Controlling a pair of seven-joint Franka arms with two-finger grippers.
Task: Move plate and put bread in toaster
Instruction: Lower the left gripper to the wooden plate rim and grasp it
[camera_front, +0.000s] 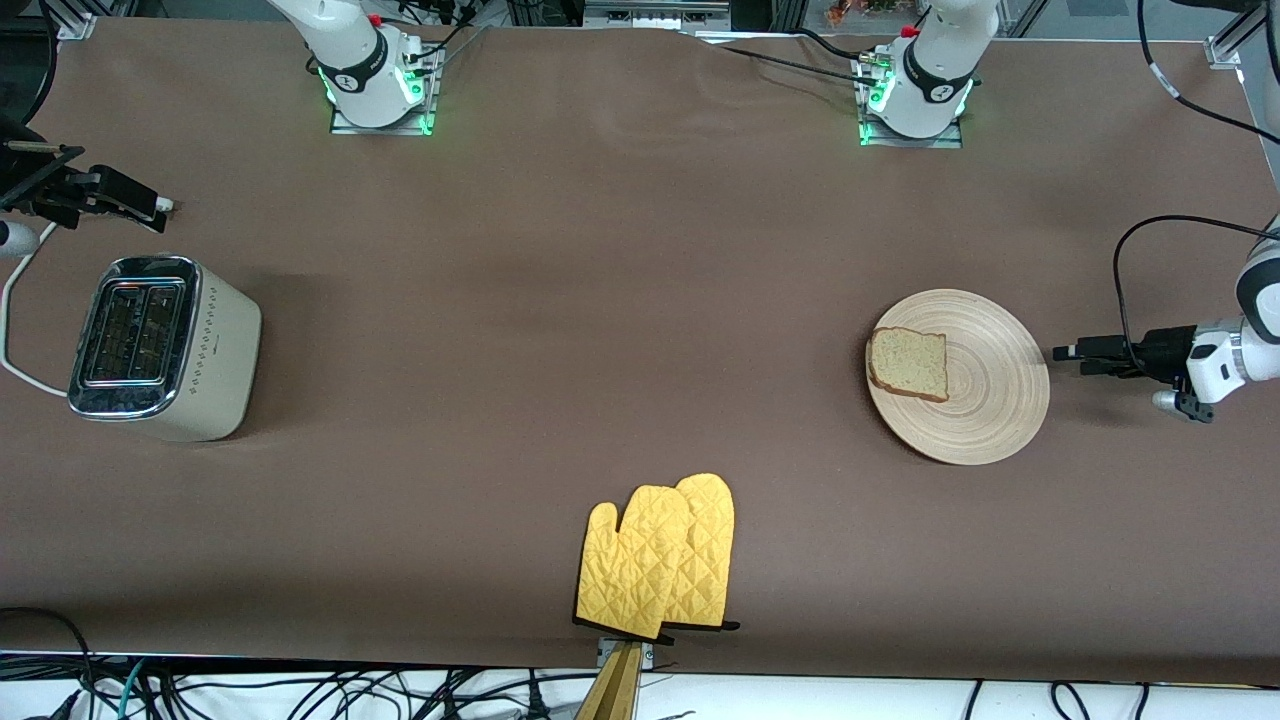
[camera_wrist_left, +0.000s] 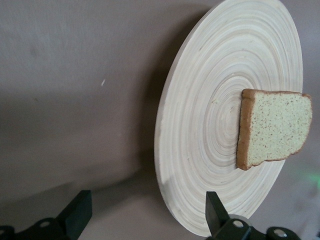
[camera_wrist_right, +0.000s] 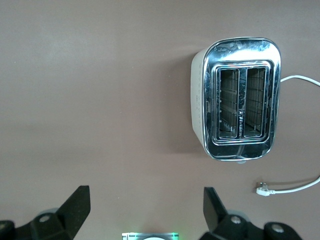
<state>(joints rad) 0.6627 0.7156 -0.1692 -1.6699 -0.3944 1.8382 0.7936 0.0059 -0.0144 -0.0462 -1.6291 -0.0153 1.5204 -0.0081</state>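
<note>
From the front view I am seeing the plate (camera_front: 985, 400) lying flat on the brown surface (camera_front: 560, 330) toward the left arm's end, with the bread (camera_front: 909, 363) resting on the part of it that faces the toaster's end. The left end effector (camera_front: 1066, 353) is sitting low just beside the plate's rim, apart from it and holding nothing. The toaster (camera_front: 165, 347) is standing upright toward the right arm's end, its white cord (camera_front: 12, 330) trailing off at its outer side. The right end effector (camera_front: 158, 210) is hanging near the toaster, over the surface just farther from the front camera than it. A pair of yellow oven mitts (camera_front: 660, 560) is lying at the surface's near edge, between the two ends.

In the left wrist view I am looking past spread-apart fingers (camera_wrist_left: 75, 216) at the plate (camera_wrist_left: 210, 130), the bread (camera_wrist_left: 274, 128) lying on it off centre. Nothing is between the fingers.

In the right wrist view the fingers (camera_wrist_right: 76, 207) are standing wide and empty, and I am looking straight down onto the toaster (camera_wrist_right: 241, 99), both slots showing bare. The cord's plug (camera_wrist_right: 263, 188) is lying loose on the surface beside it.
</note>
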